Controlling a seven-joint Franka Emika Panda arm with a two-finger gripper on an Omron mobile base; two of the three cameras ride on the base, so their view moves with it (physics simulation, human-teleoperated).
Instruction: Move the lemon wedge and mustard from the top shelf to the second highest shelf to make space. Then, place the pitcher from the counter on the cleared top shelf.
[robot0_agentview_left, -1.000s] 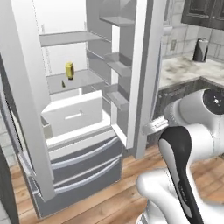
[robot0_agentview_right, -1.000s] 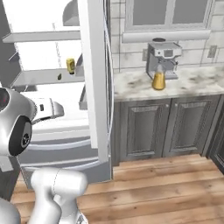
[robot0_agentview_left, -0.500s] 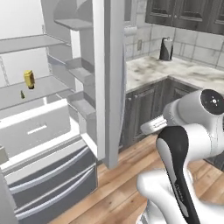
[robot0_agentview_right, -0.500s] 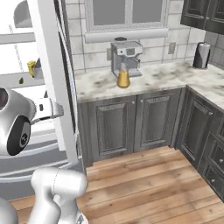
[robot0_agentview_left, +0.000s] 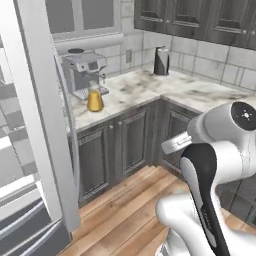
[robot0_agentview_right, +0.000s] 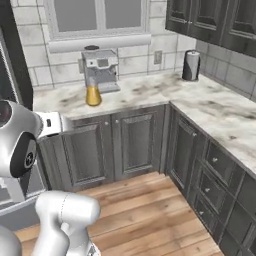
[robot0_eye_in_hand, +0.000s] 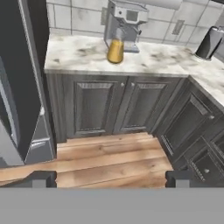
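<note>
- Nearest of all, the gripper hangs low over the wooden floor, its two dark fingertips spread wide apart with nothing between them.
- Beyond the floor stand the dark grey panelled cabinet fronts, carrying the surface, a pale beige marbled slab with brownish veins that turns a corner to the right.
- On that surface sits the pitcher, a small amber-yellow vessel, wide at the bottom and narrowing toward the top, right against the front of the grey coffee machine.
- The left base view shows the pitcher standing on the slab, in front of the machine's low tray; the right base view has it in the same spot, well clear of the slab's front edge.
- Farther along, near the corner by the tiled wall, stands a dark cylindrical canister.
- The left base view adds the open white fridge door at its left, with grey drawer fronts low down.
- The hand view catches a dark fridge side panel at left.
- The right base view gives the longest run of the side cabinets and drawers.
</note>
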